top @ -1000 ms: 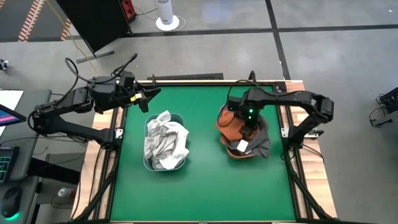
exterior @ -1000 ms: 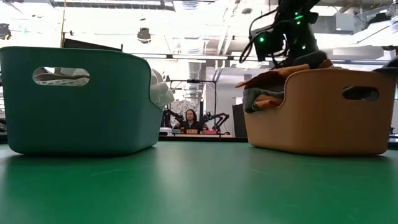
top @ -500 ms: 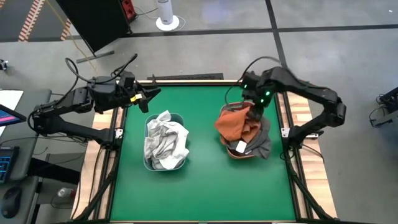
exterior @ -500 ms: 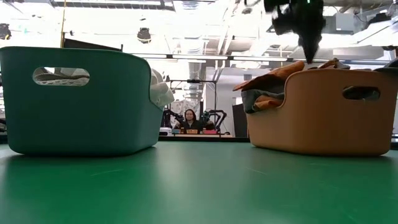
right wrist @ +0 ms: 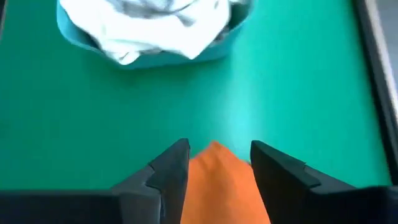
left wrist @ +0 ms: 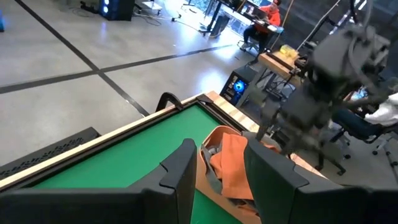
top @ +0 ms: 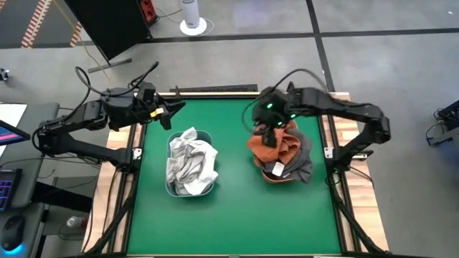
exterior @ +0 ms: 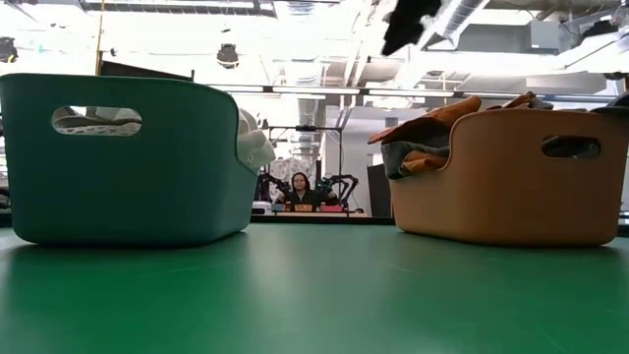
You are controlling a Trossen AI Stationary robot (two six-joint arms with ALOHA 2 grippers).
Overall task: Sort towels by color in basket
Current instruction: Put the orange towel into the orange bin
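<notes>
Ceiling lamps are glaring hard behind the teal basket, washing the room beyond pale. Even, soft light is falling on the green table, casting faint shadows. The right gripper is smearing with motion blur; the towels ahead of its fingers are looking soft.

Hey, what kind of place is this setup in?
Probably a robotics lab or workshop. The green table stands on a bare concrete floor, a person sits at a desk beyond it beside more robot arms, and exposed pipes and lights run along the ceiling.
</notes>
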